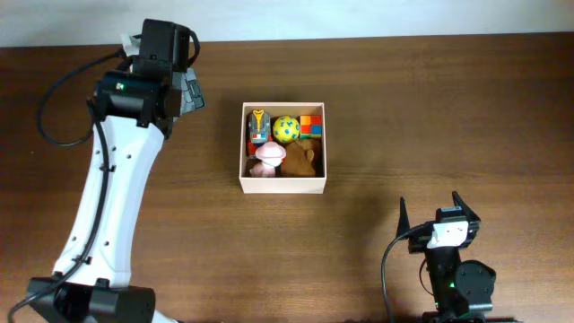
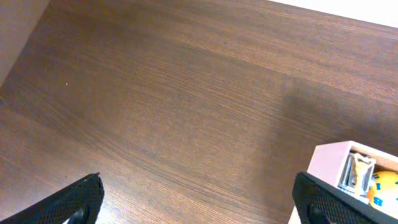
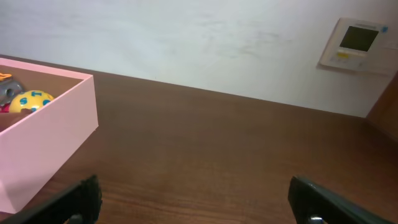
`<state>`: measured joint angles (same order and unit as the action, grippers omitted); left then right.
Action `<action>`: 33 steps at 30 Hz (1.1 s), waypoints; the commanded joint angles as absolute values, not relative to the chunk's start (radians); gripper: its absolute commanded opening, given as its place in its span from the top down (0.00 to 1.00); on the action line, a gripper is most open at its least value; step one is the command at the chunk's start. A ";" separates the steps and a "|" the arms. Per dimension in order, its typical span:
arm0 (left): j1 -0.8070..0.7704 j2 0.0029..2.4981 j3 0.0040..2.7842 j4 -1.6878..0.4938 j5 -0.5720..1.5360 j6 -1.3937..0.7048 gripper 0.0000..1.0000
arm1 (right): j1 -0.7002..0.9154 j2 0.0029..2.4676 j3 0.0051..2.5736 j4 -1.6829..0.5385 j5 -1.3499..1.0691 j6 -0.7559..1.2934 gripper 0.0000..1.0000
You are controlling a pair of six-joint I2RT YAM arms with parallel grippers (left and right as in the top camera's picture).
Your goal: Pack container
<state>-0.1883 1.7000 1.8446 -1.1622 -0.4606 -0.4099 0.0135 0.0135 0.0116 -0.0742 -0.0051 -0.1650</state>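
Note:
The container (image 1: 283, 185) is a square shallow box with pale walls at the table's middle. Inside lie a yellow ball with blue spots (image 1: 286, 128), a red and orange block (image 1: 311, 124), a small grey and orange toy (image 1: 258, 126), a pink toy (image 1: 266, 160) and a brown toy (image 1: 302, 158). My left gripper (image 1: 191, 92) is open and empty, left of the box; its wrist view shows the box corner (image 2: 329, 163) by the right finger. My right gripper (image 1: 430, 212) is open and empty, near the front right; its wrist view shows the box (image 3: 46, 134) at left.
The dark wooden table (image 1: 430, 108) runs to a white wall at the back. A wall panel with a screen (image 3: 356, 43) hangs at the far right in the right wrist view. My left arm's white link (image 1: 108, 197) crosses the table's left side.

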 commanded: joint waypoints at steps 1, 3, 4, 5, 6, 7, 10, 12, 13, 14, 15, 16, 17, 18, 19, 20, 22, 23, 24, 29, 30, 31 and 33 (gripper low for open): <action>-0.186 1.625 1.847 -1.153 -0.471 -0.422 0.01 | 0.004 0.003 0.006 -0.079 -0.007 -0.168 0.01; -0.187 1.568 1.847 -1.147 -0.468 -0.422 0.01 | 0.004 0.003 0.006 -0.079 -0.007 -0.168 0.01; -0.187 1.534 1.847 -1.141 -0.468 -0.422 0.01 | 0.004 0.003 0.006 -0.079 -0.007 -0.168 0.01; -0.187 1.499 1.847 -1.134 -0.468 -0.422 0.01 | 0.004 0.003 0.006 -0.079 -0.007 -0.168 0.01; -0.187 1.469 1.847 -1.129 -0.468 -0.422 0.01 | 0.004 0.003 0.006 -0.079 -0.007 -0.168 0.01; -0.187 1.434 1.847 -1.120 -0.468 -0.422 0.01 | 0.004 0.003 0.006 -0.079 -0.007 -0.168 0.01; -0.187 1.337 1.847 -1.108 -0.469 -0.422 0.01 | 0.004 0.003 0.006 -0.079 -0.007 -0.168 0.01; -0.187 1.278 1.845 -1.110 -0.469 -0.422 0.01 | 0.004 0.003 0.006 -0.079 -0.007 -0.168 0.01; -0.187 1.242 1.840 -1.112 -0.469 -0.422 0.01 | 0.004 0.003 0.006 -0.079 -0.007 -0.168 0.01; -0.187 1.220 1.832 -1.111 -0.469 -0.422 0.01 | 0.004 0.003 0.006 -0.079 -0.007 -0.168 0.01; -0.187 1.189 1.818 -1.109 -0.469 -0.422 0.01 | 0.004 0.003 0.006 -0.079 -0.007 -0.168 0.02; -0.187 1.163 1.801 -1.100 -0.468 -0.422 0.01 | 0.004 0.003 0.006 -0.079 -0.007 -0.168 0.01; -0.187 1.131 1.773 -1.079 -0.469 -0.422 0.01 | 0.004 0.003 0.006 -0.079 -0.007 -0.168 0.01; -0.187 1.097 1.736 -1.045 -0.469 -0.422 0.01 | 0.004 0.003 0.006 -0.079 -0.007 -0.168 0.01; -0.187 1.068 1.697 -1.010 -0.469 -0.422 0.01 | 0.004 0.003 0.006 -0.079 -0.007 -0.168 0.01; -0.187 1.032 1.644 -0.963 -0.469 -0.422 0.01 | 0.004 0.003 0.006 -0.079 -0.007 -0.168 0.01; -0.187 0.969 1.526 -0.866 -0.469 -0.422 0.01 | 0.004 0.003 0.006 -0.079 -0.007 -0.168 0.02; -0.187 0.935 1.454 -0.810 -0.469 -0.422 0.01 | 0.004 0.003 0.006 -0.079 -0.007 -0.168 0.01; -0.187 0.903 1.378 -0.752 -0.469 -0.422 0.01 | 0.004 0.003 0.006 -0.079 -0.007 -0.168 0.01; -0.187 0.766 1.023 -0.454 -0.467 -0.422 0.01 | 0.004 0.003 0.006 -0.079 -0.007 -0.168 0.01; -0.187 0.743 0.963 -0.403 -0.467 -0.422 0.01 | 0.004 0.003 0.006 -0.079 -0.007 -0.168 0.01; -0.187 0.716 0.897 -0.346 -0.467 -0.422 0.01 | 0.004 0.003 0.006 -0.079 -0.007 -0.168 0.01; -0.187 0.664 0.772 -0.241 -0.456 -0.422 0.01 | 0.004 0.003 0.006 -0.079 -0.007 -0.168 0.01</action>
<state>-0.1883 0.7357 0.8875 -0.3103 -0.4599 -0.4210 0.0132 0.0139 0.0116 -0.0746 -0.0051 -0.1642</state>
